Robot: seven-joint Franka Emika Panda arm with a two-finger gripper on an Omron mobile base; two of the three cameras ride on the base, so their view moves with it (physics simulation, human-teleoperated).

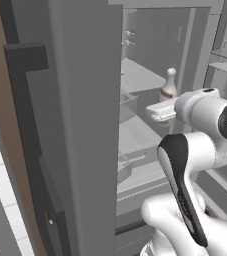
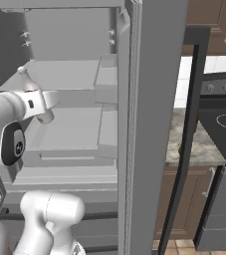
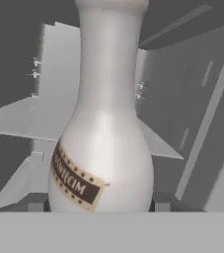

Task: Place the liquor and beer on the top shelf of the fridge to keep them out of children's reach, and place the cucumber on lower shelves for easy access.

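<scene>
The fridge [image 1: 85, 125] stands open, its light grey interior facing me. My gripper [image 1: 157, 112] reaches into it and is shut on the liquor [image 1: 168, 86], a pale bottle with a brown label band. Close up in the hand view, the liquor [image 3: 103, 148] stands upright between the fingertips [image 3: 35, 207]. The bottle hangs near the front of the top shelf [image 1: 140, 75], at about its height; contact with it cannot be told. From the right, the liquor [image 2: 25, 75] leans above the gripper [image 2: 47, 102], before the top shelf [image 2: 64, 74]. Lower shelves [image 2: 69, 129] lie beneath. The beer and the cucumber are out of view.
The open fridge doors [image 2: 154, 124] flank the arm closely on both sides. Door bins [image 1: 225, 60] show at the far right. Drawers [image 1: 140, 185] sit under the shelves. A stone counter [image 2: 194, 144], a stove [image 2: 224, 124] and brown cabinets [image 2: 209, 25] lie to the right.
</scene>
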